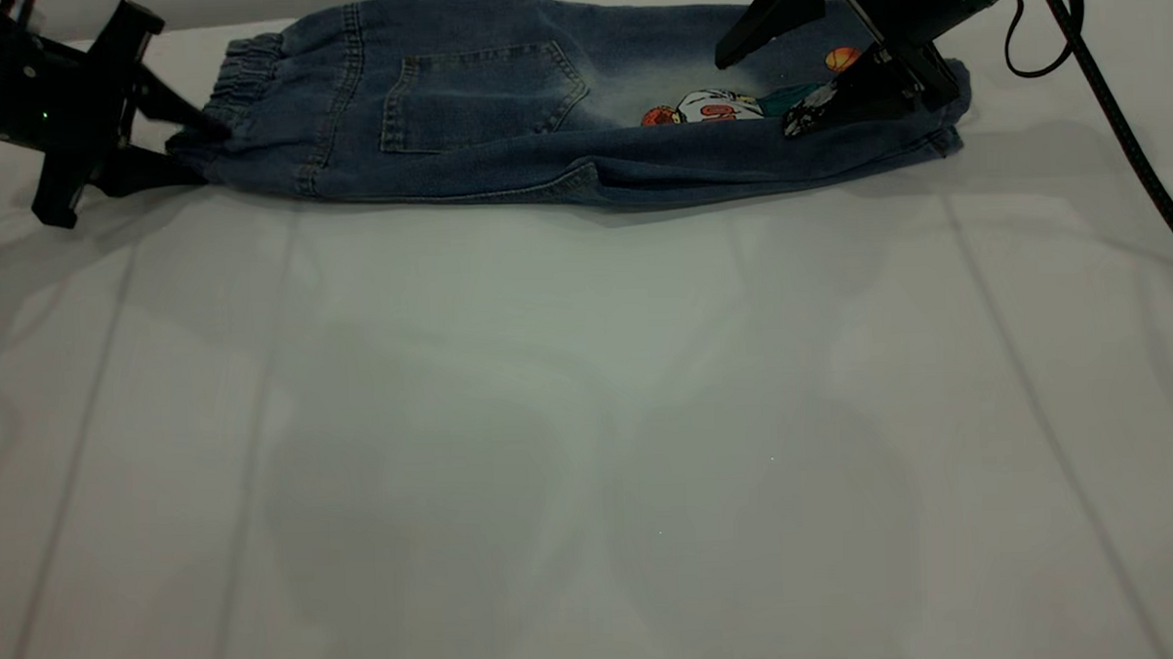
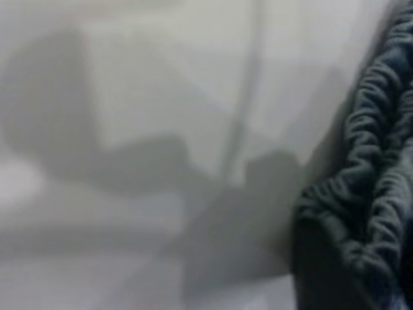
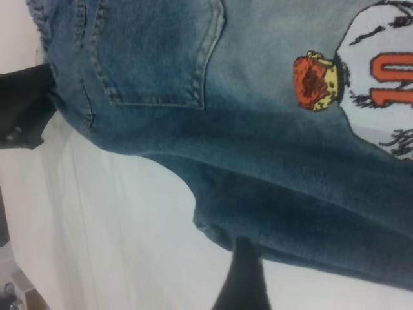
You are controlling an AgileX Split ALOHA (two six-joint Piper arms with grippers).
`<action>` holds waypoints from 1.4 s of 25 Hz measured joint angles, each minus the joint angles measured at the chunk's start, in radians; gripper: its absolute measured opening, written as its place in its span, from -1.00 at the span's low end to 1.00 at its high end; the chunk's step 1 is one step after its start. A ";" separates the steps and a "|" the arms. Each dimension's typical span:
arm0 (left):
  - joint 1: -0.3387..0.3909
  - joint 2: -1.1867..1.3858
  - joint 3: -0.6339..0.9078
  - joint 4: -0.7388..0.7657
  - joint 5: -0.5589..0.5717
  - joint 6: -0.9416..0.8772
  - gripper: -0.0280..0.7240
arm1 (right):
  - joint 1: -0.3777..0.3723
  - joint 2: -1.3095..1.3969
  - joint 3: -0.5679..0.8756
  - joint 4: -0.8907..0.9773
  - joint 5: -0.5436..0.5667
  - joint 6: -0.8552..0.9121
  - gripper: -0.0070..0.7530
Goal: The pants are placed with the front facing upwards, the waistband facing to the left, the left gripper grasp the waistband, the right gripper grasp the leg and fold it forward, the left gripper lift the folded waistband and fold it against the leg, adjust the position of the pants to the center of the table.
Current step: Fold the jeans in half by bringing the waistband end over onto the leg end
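The pants [image 1: 500, 98] lie folded lengthwise along the far side of the table [image 1: 590, 417], back pocket and cartoon print facing up. The ruffled waistband [image 1: 246, 73] points left. My left gripper [image 1: 195, 148] is shut on the waistband's near corner. The left wrist view shows the gathered waistband [image 2: 381, 161] beside a dark finger [image 2: 322, 271]. My right gripper [image 1: 759, 94] hovers over the leg [image 1: 873, 144] near the print, open, one finger raised and the other held above the denim. In the right wrist view one finger [image 3: 244, 278] hovers over the folded edge of the pants [image 3: 258, 142].
A black cable [image 1: 1126, 125] runs down the right side of the table from the right arm. The left gripper [image 3: 26, 110] also shows far off in the right wrist view. White tabletop stretches in front of the pants.
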 joint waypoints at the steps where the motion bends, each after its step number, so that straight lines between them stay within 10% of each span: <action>1: 0.000 0.000 0.000 0.000 -0.001 0.003 -0.56 | 0.000 0.000 0.000 0.000 0.003 0.000 0.39; 12: 0.000 -0.118 0.002 0.117 0.087 0.054 -0.75 | 0.070 0.000 -0.109 0.030 0.074 0.005 0.32; 19: -0.010 -0.280 0.002 0.307 0.170 -0.002 -0.75 | 0.187 0.000 -0.180 -0.020 -0.102 0.052 0.32; 35: -0.250 -0.518 0.003 0.503 0.260 -0.037 -0.75 | 0.328 0.132 -0.216 -0.107 -0.198 0.088 0.31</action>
